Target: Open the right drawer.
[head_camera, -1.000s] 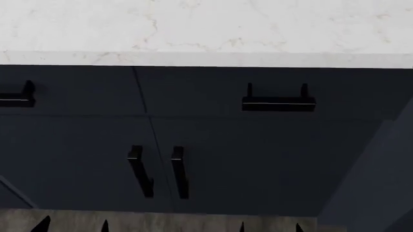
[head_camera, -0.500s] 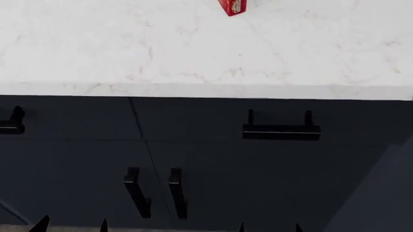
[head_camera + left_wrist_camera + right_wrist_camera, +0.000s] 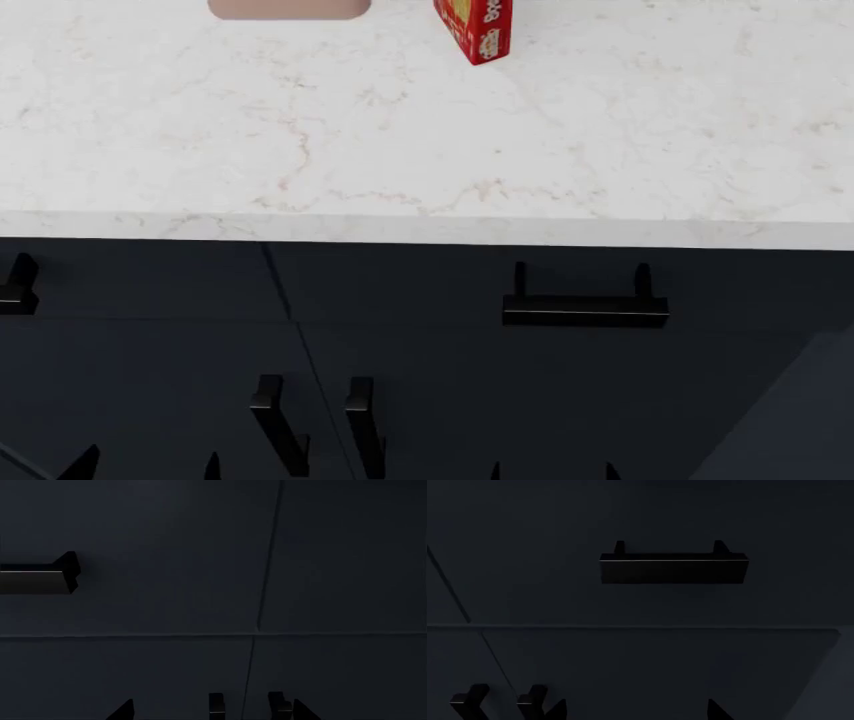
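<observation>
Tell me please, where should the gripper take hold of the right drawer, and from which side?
Grip the black bar handle of the right drawer, near its middle. It lies horizontal, held off the flat front on two posts, so there is a gap behind it. Come straight at the front with the right gripper, one finger above and one below.

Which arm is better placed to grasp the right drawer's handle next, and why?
Right. The right gripper, open, faces the right drawer with its handle ahead; the left gripper faces the cabinet seam.

Unreadable print on red box [image 3: 477, 28]
</observation>
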